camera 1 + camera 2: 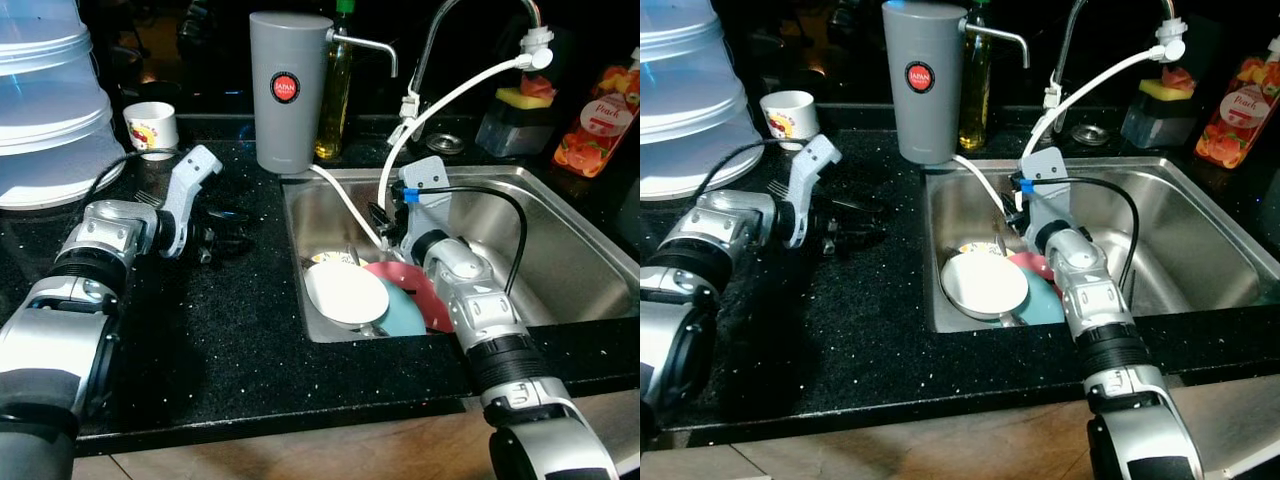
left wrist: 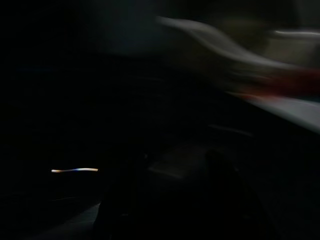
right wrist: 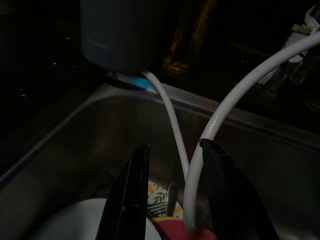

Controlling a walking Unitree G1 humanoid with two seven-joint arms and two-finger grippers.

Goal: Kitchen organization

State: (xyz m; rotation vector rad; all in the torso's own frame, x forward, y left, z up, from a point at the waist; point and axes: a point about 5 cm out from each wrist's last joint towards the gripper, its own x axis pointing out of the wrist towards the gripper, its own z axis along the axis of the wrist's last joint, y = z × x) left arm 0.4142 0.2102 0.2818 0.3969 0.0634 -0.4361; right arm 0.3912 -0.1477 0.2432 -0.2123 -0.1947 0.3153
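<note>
Counter: black stone with fine pale speckle, glossy; wide bare stretch in the lower left of the head views, running to the front edge.
Sink: brushed steel, rectangular, rounded corners; right half of the basin is bare metal.
Dishes: stacked at the basin's front left corner. White plate round and matte, on top; teal plate under its right edge; red plate behind that; a patterned dish peeks out at the back.
Hoses: two smooth white tubes, one from the tap, one from the filter, both curving down into the basin over the dishes.
Water filter: grey matte cylinder with a red round label, on the counter at the sink's back left corner.
Right gripper: inside the basin, above the dishes; black fingers spread, nothing pinched; one finger lies against a hose.
Left gripper: low over the counter, left of the sink rim, centre left of the head views; black on black, finger state cannot be told.
Left wrist view: dark and blurred.
Cup: small white printed cup, upper left.
</note>
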